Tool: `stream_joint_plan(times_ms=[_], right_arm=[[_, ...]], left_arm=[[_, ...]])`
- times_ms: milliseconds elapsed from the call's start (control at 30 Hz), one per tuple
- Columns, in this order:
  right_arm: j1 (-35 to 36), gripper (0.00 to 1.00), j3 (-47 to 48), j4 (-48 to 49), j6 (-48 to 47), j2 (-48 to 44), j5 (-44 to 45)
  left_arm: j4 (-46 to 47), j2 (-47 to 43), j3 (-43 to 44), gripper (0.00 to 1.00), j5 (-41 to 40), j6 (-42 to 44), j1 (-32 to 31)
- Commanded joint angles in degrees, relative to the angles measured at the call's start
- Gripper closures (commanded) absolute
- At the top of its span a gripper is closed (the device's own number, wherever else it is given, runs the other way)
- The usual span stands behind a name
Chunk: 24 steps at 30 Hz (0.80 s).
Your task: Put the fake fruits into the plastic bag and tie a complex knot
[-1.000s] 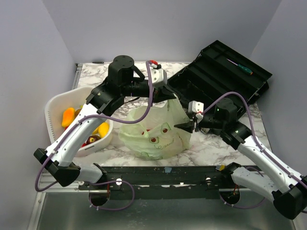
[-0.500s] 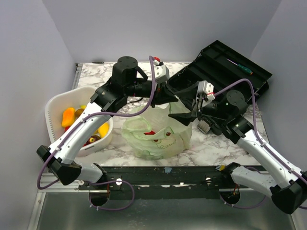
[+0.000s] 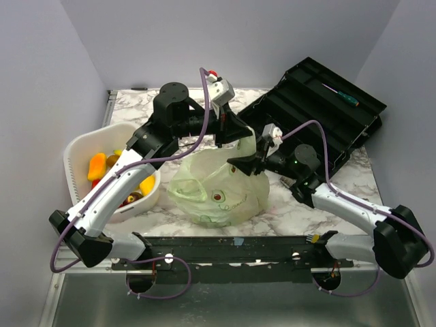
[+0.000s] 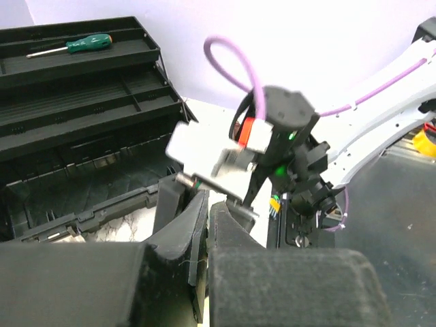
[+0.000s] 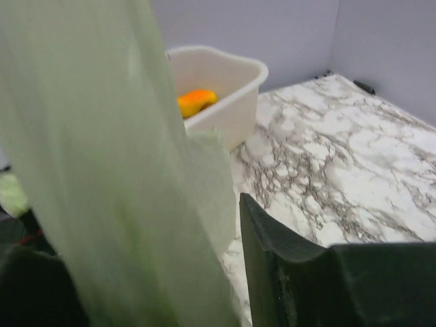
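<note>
The pale green plastic bag [image 3: 219, 185] sits mid-table with avocados printed on its film. Its top corner is pulled up to my left gripper [image 3: 230, 136], which is shut on the handle; in the left wrist view those fingers [image 4: 208, 204] are pressed together. My right gripper [image 3: 244, 163] is at the bag's upper right edge. Its jaws stand apart in the right wrist view [image 5: 150, 259], with the bag's film [image 5: 116, 177] hanging between them; the left finger is hidden behind it. Fake fruits, orange [image 3: 97, 165] and yellow [image 3: 146, 184], lie in the white basket [image 3: 73, 151].
An open black toolbox [image 3: 313, 102] with a green-handled screwdriver [image 3: 343, 97] fills the back right, close behind both grippers. The white basket [image 5: 225, 82] stands at the left. Bare marble table [image 3: 293, 204] lies right of the bag.
My right gripper left the bag's right side, rose with its jaws opening, then swung left to the bag's upper edge. The left gripper stayed shut on the handle and shifted slightly.
</note>
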Motion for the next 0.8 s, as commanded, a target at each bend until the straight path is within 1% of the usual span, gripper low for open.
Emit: stream_joint_plan(times_ms=[0, 33, 167, 200, 233, 267, 300, 333, 367, 433, 467, 500, 533, 567, 667, 767], right_arm=[[0.7, 0.64, -6.04, 4.38, -5.03, 3.16, -2.52], [0.71, 0.72, -7.35, 4.4, -5.99, 3.41, -3.16], [0.7, 0.99, -8.9, 2.75, -7.73, 2.21, -2.24], [0.71, 0.99, -8.73, 2.37, -7.62, 1.61, -1.69], [0.7, 0.99, -8.43, 1.75, -7.72, 1.12, -1.09], [0.66, 0.99, -7.99, 1.19, -7.75, 0.42, -0.65], [0.71, 0.99, -7.7, 0.63, -7.88, -0.15, -0.32], [0.7, 0.99, -7.48, 0.31, -7.86, -0.74, -0.21], [0.7, 0.99, -7.44, 0.09, -7.75, -1.34, -0.13], [0.71, 0.99, -7.07, -0.78, -7.06, -2.13, -0.44], [0.71, 0.99, -7.09, -1.09, -6.87, -2.5, -0.97], [0.71, 0.99, -7.22, -1.42, -6.79, -2.84, -1.37], [0.71, 0.99, -7.47, -1.57, -6.74, -3.12, -1.61], [0.69, 0.99, -7.56, -1.72, -6.84, -3.25, -1.91], [0.71, 0.99, -7.55, -2.15, -7.02, -3.2, -2.27], [0.71, 0.99, -7.12, -2.78, -7.15, -2.67, -2.87]], left_arm=[[4.72, -1.97, 2.98, 1.0, -2.8, -5.27, 0.86], [4.67, -1.96, 3.46, 1.0, -3.24, -5.27, 1.03], [2.19, -1.91, 4.67, 1.0, -4.4, -4.15, 3.1], [0.39, -1.82, 5.19, 1.0, -3.9, -4.01, 4.13], [-1.95, -1.78, 5.95, 0.98, -3.63, -3.36, 5.59], [-4.84, -2.19, 6.3, 0.8, -2.91, -2.31, 6.8], [-7.35, -2.92, 6.14, 0.56, -1.39, -0.08, 8.81], [-10.58, -4.29, 5.46, 0.42, 0.24, 3.09, 10.6], [-13.79, -5.73, 4.76, 0.32, 2.88, 7.19, 12.61], [-24.67, -9.64, 3.75, 0.13, 6.22, 18.62, 15.39], [-30.06, -11.29, 3.49, 0.09, 7.39, 26.4, 16.06], [-37.78, -13.14, 3.2, 0.06, 7.47, 35.24, 16.11], [-42.77, -15.0, 1.86, 0.05, 7.39, 43.79, 16.11], [-46.56, -17.3, 0.26, 0.02, 6.28, 48.8, 16.11], [-54.8, -21.72, -4.52, 0.01, 4.71, 64.37, 15.81], [-60.12, -22.61, -4.28, 0.01, 4.2, 73.61, 15.28]])
